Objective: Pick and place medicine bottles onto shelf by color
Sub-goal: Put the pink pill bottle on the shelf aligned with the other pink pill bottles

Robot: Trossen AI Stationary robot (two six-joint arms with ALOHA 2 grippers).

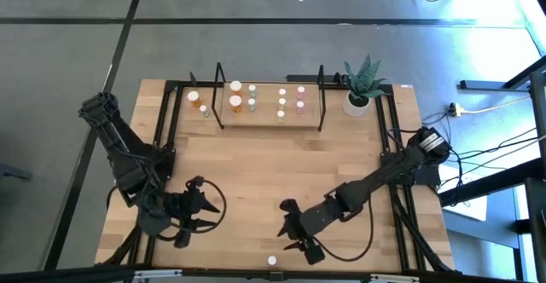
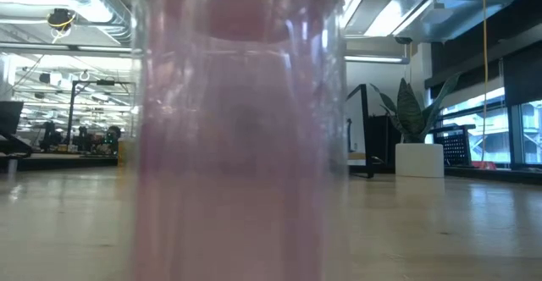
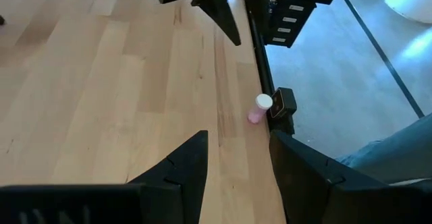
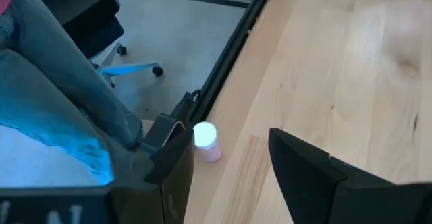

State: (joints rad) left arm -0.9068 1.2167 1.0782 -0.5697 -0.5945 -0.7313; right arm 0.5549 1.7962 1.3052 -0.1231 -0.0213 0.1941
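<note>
A pink medicine bottle [image 1: 272,261] with a white cap stands upright on its base at the table's near edge, right in front of the low camera [image 2: 241,146]. My right gripper [image 1: 294,236] hovers open just beyond it. In the right wrist view the bottle [image 4: 206,142] stands ahead of the gripper [image 4: 229,163], beside one fingertip and apart from it. My left gripper [image 1: 205,206] waits open at the near left, with the bottle [image 3: 258,109] farther off. The shelf [image 1: 269,119] at the far edge carries several bottles in rows: orange [image 1: 235,104], green [image 1: 252,105], whitish [image 1: 282,104] and pink [image 1: 300,105].
Two bottles [image 1: 196,102] stand just left of the shelf. A white plant pot [image 1: 357,104] stands at the far right. A small black camera block [image 3: 282,106] sits on the near table frame next to the pink bottle. A person's legs in jeans [image 4: 47,96] stand close to the near edge.
</note>
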